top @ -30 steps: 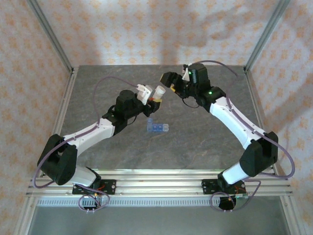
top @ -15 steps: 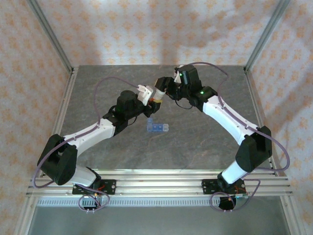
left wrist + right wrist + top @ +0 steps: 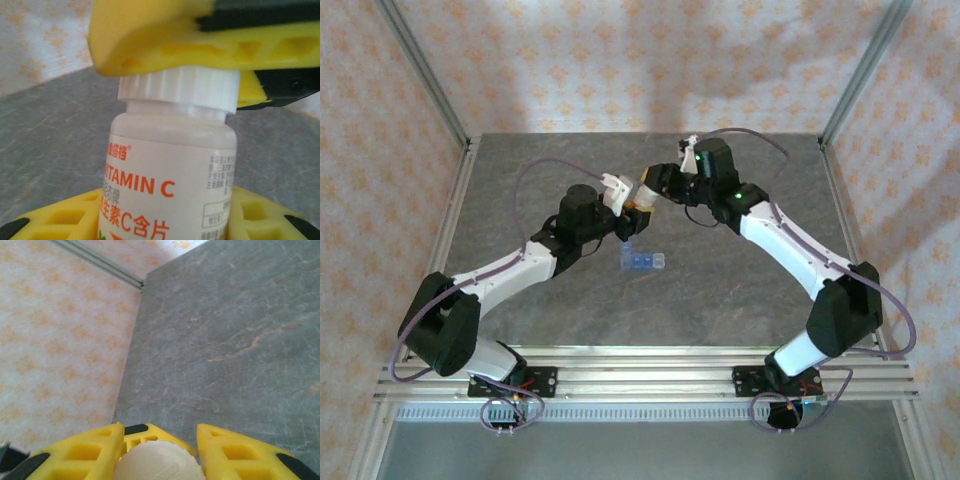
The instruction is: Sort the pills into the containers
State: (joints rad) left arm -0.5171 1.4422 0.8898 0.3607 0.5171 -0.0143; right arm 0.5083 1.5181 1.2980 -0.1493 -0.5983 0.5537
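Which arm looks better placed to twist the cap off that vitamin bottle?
The right. The right gripper is shut on the white cap, with a yellow pad on either side of it, while the left gripper holds the bottle by its body below. So the right arm could likely twist it off.

I see a grey, stone-look tabletop (image 3: 720, 290), silver metal frame rails (image 3: 650, 365), and cream walls (image 3: 620, 60) bearing what seem orange floral motifs.
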